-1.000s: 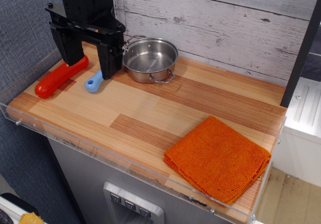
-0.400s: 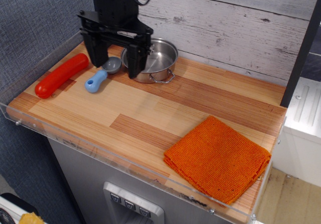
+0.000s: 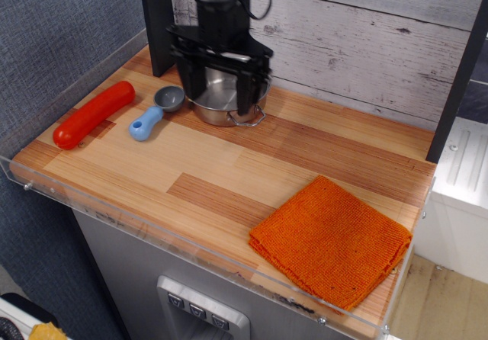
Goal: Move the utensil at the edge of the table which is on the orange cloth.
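The hand (image 3: 218, 94) hangs wide open over the pot (image 3: 223, 102) and holds nothing. The pot stands far from the cloth (image 3: 329, 241), at the back of the worktop (image 3: 229, 168). A finger may strike the rim and push the pot aside.

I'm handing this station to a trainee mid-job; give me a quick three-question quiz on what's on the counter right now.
1. True or false: the shiny round steel pot sits on the bright-orange knitted cloth.
2. What lies nearest the long red rounded object? A) the small grey scoop with light-blue handle B) the cloth C) the pot
3. Fill in: the black claw hangs over the ____.

Key: 1 false; 2 A; 3 pot.
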